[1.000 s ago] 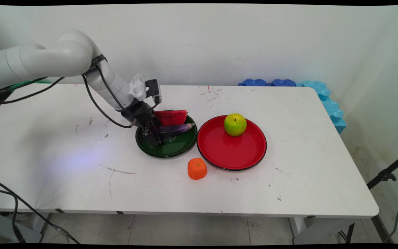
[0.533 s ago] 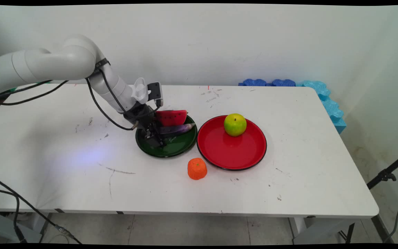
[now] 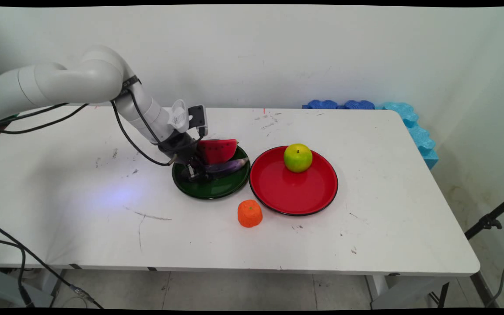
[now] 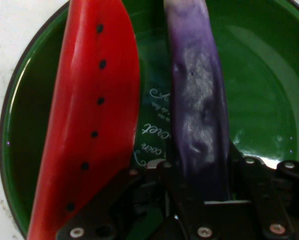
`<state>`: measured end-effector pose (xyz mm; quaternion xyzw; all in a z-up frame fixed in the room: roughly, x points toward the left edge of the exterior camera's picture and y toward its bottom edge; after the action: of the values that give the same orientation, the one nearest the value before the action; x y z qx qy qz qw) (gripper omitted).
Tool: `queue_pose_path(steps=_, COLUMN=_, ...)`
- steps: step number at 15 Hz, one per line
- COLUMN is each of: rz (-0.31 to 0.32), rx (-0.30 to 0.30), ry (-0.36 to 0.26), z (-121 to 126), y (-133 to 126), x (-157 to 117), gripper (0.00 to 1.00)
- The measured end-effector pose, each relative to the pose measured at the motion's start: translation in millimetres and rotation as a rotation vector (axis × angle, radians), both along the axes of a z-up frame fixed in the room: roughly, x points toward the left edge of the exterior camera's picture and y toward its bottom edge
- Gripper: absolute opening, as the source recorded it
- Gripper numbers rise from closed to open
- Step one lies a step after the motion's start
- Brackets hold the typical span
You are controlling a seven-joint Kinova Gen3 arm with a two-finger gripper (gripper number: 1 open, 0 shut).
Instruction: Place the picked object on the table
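Main view: gripper (image 3: 196, 171) low inside the green plate (image 3: 217, 188), mid-surface, at the dark end of the purple eggplant (image 3: 228, 165); watermelon slice (image 3: 217, 150) just behind, toward the far edge. Red plate (image 3: 295, 192) with green apple (image 3: 298, 157) on it beside; orange piece (image 3: 250, 213) toward the near edge. Hand view: jaws closed around 1 item, the eggplant (image 4: 199, 115); slice (image 4: 97, 115) lies alongside. Judgement: hold centred and lift straight, clear of the slice.
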<state>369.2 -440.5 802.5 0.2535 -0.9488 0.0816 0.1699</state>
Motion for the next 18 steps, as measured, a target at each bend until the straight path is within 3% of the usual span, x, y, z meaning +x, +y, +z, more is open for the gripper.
queue_pose_path(steps=3, rz=-0.007, rx=-0.005, ry=0.008, z=3, y=1, x=-2, gripper=0.0)
queue_pose_path(steps=7, rz=0.005, rx=-0.026, ry=0.035, z=31, y=1, x=-8, gripper=0.0)
queue_pose_path(steps=14, rz=-0.004, rx=-0.048, ry=0.13, z=120, y=32, x=-36, gripper=0.0)
queue_pose_path(steps=18, rz=-0.013, rx=-0.03, ry=0.176, z=151, y=64, x=-61, gripper=0.0)
